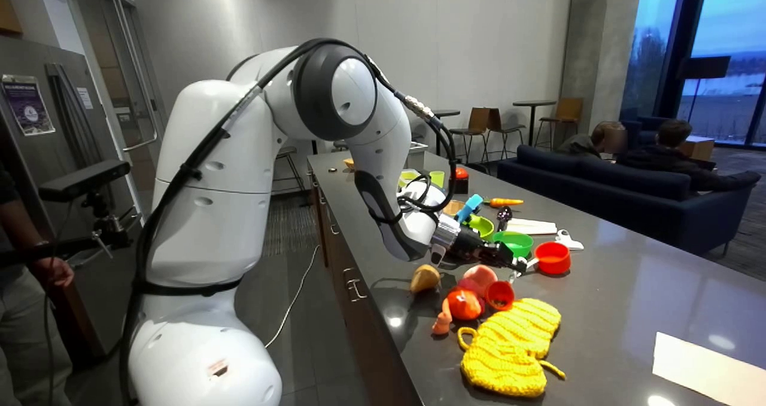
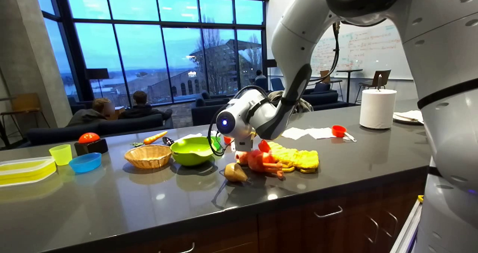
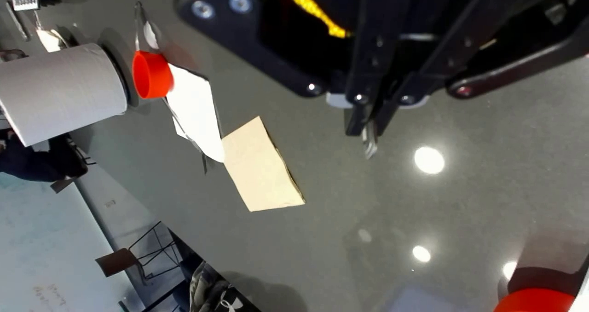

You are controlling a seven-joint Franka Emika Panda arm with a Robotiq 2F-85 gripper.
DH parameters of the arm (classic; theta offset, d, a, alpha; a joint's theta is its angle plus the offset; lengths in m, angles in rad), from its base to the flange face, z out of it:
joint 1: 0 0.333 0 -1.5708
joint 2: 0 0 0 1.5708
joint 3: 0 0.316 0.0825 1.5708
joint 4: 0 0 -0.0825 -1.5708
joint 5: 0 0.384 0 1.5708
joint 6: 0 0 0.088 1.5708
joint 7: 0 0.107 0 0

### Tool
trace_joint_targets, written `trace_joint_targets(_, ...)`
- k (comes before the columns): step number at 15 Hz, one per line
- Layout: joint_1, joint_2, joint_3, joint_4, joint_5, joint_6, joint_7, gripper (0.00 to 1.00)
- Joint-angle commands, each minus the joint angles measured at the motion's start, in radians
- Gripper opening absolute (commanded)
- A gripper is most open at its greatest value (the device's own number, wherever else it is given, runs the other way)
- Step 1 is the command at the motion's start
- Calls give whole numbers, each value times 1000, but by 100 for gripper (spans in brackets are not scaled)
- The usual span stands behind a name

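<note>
My gripper (image 1: 520, 266) is low over the dark counter, with its fingertips closed around a thin silver handle (image 3: 369, 141) that sticks out past them in the wrist view. In an exterior view the handle appears to belong to a small tilted red cup (image 1: 499, 296); that cup also shows in an exterior view (image 2: 264, 146). A larger red cup (image 1: 553, 258) with a white handle is beside the fingertips. A red tomato-like toy (image 1: 465, 305), a pink toy (image 1: 479, 279) and a brown pear-shaped toy (image 1: 425, 278) lie below the wrist. A yellow knitted mitt (image 1: 514, 346) lies close by.
A green bowl (image 2: 192, 150), wicker basket (image 2: 148, 156) and blue bowl (image 2: 85, 162) stand along the counter. A paper towel roll (image 2: 378, 109) and another red cup (image 2: 338, 131) stand farther along. A tan sheet (image 3: 262, 169) lies on the counter.
</note>
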Motion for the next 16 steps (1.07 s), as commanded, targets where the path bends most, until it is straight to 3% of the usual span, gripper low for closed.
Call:
trace_joint_targets(1,2,0,-2,1,2,0,-1,5)
trace_joint_targets(2,2,0,-2,1,2,0,-1,5)
trace_joint_targets(3,2,1,-2,1,2,0,-1,30)
trace_joint_targets(6,5,6,-1,4,3,-6,-9,40)
trace_joint_targets(12,5,12,-1,1,2,-3,-4,83)
trace_joint_targets(13,5,12,-1,1,2,-3,-4,64)
trace_joint_targets(16,5,14,-1,1,2,-3,-4,82)
